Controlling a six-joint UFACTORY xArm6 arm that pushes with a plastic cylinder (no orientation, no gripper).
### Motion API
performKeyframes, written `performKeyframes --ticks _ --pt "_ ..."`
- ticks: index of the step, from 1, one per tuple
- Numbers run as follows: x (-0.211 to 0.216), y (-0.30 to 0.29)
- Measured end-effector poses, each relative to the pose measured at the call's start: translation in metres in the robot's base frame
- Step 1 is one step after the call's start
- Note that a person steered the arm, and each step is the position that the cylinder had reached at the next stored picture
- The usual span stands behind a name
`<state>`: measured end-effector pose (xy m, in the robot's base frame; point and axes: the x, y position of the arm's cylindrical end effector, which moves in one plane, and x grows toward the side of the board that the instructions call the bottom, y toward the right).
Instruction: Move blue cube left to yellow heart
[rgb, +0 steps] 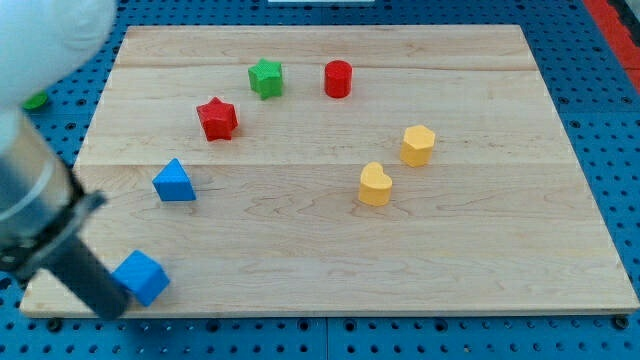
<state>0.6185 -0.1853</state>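
While my tip (118, 308) touches the blue cube (142, 277), the yellow heart (375, 185) sits well apart.

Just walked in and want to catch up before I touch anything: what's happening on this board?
My tip sits at the board's lower left corner, right against the left side of the blue cube. The cube belongs beside the yellow heart, which lies well off toward the view's right, so the push has far to go. A blue triangular block, red star, green star, red cylinder and a second yellow block lie apart.
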Motion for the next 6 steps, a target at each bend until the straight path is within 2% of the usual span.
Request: performKeyframes --ticks 2,4,5,6 --pt "-0.058 0.029" --pt "-0.073 -0.007" --pt "-0.083 0.03" --pt "-0.086 0.095"
